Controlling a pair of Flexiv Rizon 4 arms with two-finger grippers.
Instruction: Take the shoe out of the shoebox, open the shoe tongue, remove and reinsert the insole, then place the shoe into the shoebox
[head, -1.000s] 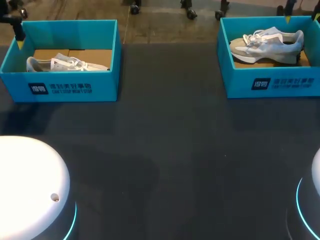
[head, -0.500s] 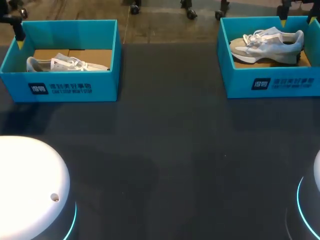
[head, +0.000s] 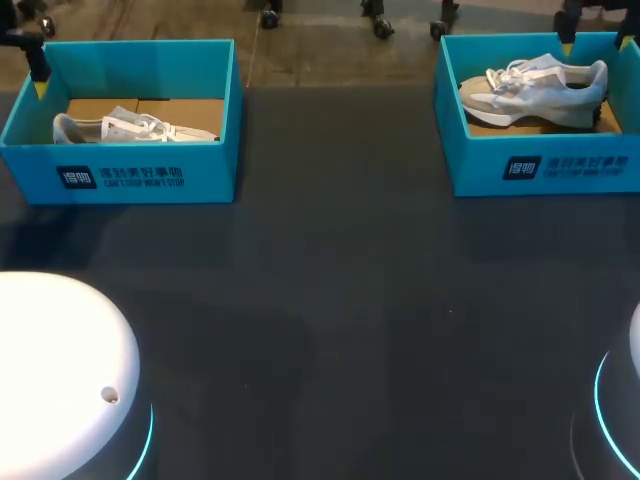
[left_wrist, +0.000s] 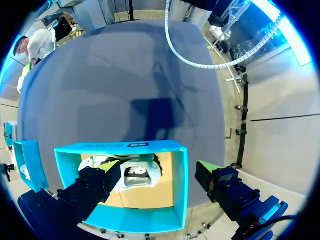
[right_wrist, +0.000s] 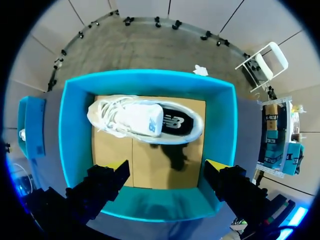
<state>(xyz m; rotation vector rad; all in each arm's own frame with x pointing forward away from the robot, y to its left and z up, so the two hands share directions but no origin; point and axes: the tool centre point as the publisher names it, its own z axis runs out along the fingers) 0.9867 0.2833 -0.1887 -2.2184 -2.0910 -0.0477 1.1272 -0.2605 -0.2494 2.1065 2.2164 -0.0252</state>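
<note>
Head view: the right gripper (head: 597, 42) has slid a touch sideways over the back edge of the right teal cardboard shoebox (head: 540, 165) compared with a second ago, then barely moved in the last half second. Nothing else shifted, so this reads as lining up above the box for the first pick, task not started. The white lace-up sneaker (head: 540, 88) sits inside that shoebox, upright on its sole, toe toward the box's inner end. A left teal shoebox (head: 120, 175) holding a second white sneaker (head: 130, 128) stands well apart from the right shoebox across the dark table (head: 330, 300). Left wrist view: the left gripper (left_wrist: 159, 172) hangs over the left teal shoebox, fingers wide apart, holding nothing. Right wrist view: the right gripper's fingers are spread apart and empty above the near wall of the right shoebox. The sneaker lies ahead of it, nearer the far wall, on the brown cardboard floor. The sneaker is pale mesh with white laces done up. Its tongue is down with a small blue mark, and a black insole shows at the heel opening. The upper looks soft, probably easy to pinch at the collar.
</note>
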